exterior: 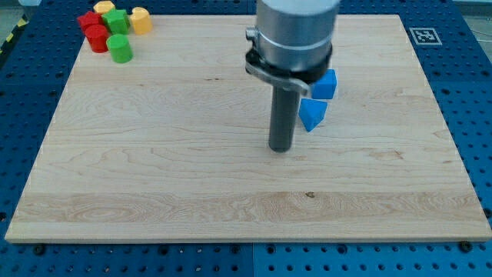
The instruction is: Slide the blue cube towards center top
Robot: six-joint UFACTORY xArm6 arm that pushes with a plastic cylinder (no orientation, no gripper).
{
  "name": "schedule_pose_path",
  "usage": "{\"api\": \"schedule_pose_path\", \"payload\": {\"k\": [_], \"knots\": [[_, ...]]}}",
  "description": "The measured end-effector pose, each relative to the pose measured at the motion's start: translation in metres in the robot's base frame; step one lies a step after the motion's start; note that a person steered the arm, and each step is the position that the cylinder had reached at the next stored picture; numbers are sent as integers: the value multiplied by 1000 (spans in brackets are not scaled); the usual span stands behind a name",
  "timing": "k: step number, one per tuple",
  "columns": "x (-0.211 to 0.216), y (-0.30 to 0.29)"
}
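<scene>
So the blue cube is sitting a bit right of the board's middle, up in the upper half, roughly at 1 o'clock from my tip. It's a bright, saturated blue with flat faces, and only its right part shows because the arm's grey cylinder and its black collar cover the left side. From what peeks out it looks upright and square-ish, one lighter face toward the camera and a slightly darker one on the side.

Just below it, at about 7 o'clock from the cube, there's a second blue block, this one wedge or triangle shaped, pointing down. The two look like they're touching or nearly so, can't really tell which. The wedge sits just beside the rod's right side, at about 2 o'clock from my tip; whether the rod actually touches it isn't clear.

No gripper on this rig, just the dark rod, so nothing to open or close. The tip rests on the wooden board near centre.

Way off at 10 o'clock, in the top left corner, there's a cluster: red blocks, a green cylinder, another green block, and two yellow blocks, all bunched together, well apart from the blue ones.
</scene>
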State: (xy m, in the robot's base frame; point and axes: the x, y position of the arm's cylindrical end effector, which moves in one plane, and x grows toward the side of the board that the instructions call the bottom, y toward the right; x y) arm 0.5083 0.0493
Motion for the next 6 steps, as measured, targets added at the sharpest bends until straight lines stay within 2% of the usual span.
{"api": "schedule_pose_path", "payload": {"k": [1, 4, 6], "knots": [[4, 24], [-53, 97], [-125, 77]]}}
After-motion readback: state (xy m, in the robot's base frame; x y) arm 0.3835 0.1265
